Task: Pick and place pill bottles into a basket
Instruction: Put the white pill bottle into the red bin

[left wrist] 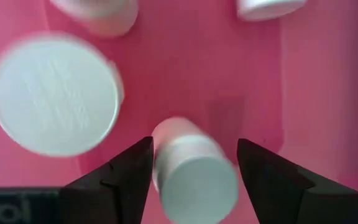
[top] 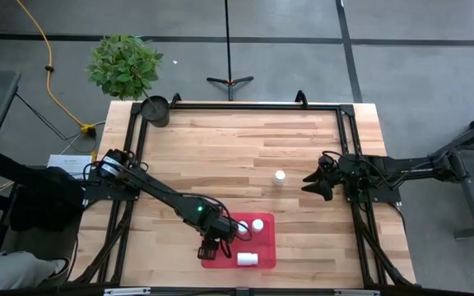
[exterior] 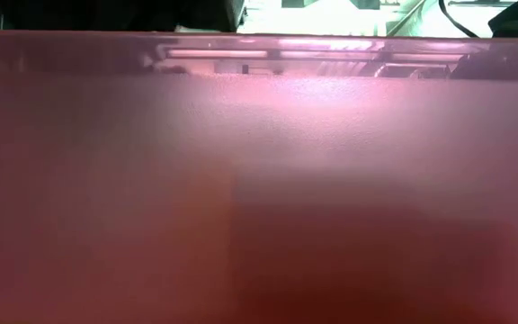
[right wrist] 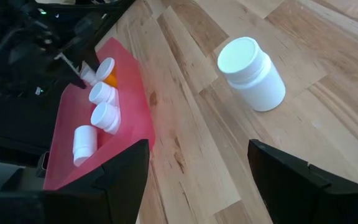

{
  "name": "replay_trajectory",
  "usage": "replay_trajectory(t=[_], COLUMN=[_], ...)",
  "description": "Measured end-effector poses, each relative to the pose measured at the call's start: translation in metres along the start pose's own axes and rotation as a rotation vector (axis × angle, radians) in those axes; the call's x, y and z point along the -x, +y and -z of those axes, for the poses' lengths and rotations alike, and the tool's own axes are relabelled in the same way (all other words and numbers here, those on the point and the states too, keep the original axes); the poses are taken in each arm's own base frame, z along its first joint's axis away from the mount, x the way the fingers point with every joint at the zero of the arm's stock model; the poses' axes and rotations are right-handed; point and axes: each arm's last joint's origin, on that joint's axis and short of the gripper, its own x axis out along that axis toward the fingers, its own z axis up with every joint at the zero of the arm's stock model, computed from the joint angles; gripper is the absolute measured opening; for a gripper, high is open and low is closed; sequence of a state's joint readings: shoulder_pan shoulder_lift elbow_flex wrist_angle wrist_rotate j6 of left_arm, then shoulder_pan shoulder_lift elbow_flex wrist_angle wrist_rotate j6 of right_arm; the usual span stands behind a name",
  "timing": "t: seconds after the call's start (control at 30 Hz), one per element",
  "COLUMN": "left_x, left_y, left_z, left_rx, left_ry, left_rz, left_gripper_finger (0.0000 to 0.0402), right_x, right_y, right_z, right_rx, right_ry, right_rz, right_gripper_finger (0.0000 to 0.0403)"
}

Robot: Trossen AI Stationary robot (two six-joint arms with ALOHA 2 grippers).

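Note:
The basket is a flat red tray [top: 263, 247] at the table's near edge. Several white-capped pill bottles show in it in the right wrist view: one with orange [right wrist: 109, 70], two more [right wrist: 103, 93] [right wrist: 106, 116], and one lying on its side [right wrist: 82, 142]. Another white pill bottle [top: 280, 176] stands on the bare wood, right of the table's middle. My left gripper [left wrist: 194, 142] points down into the tray's left part [top: 218, 240], open, with a small white bottle [left wrist: 194, 177] between its fingers. My right gripper [right wrist: 197, 162] waits open at the table's right side [top: 319, 182]. My left gripper's fingers come from above, pointing down, on either side of the small white bottle. Red tray floor shows between the bottle and one finger [left wrist: 263, 174]. The other finger [left wrist: 132, 171] lies against the bottle's outline, and I cannot tell whether it touches.
A dark round pot [top: 155, 109] stands at the table's far left corner, with a green plant [top: 124, 64] growing out of it. A black frame [top: 237, 105] runs along the table's far and side edges. The tray's red wall [exterior: 259, 180] fills the low view.

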State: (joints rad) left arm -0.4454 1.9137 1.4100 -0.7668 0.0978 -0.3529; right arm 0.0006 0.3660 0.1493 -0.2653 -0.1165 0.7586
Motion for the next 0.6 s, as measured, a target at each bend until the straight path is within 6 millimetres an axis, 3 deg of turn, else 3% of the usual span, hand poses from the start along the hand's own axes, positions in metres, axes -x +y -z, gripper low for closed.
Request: replay_trajectory(t=[0.6], left_x=[0.038], left_y=[-0.01], left_z=[-0.018], left_rx=[-0.08], left_ry=[-0.014], left_rz=[0.0], left_gripper_finger=[0.0264], right_x=[0.0], right_y=[0.0], right_z=[0.0], right_rx=[0.0], right_ry=[0.004], right_rz=[-0.002], right_gripper_finger=[0.0264])
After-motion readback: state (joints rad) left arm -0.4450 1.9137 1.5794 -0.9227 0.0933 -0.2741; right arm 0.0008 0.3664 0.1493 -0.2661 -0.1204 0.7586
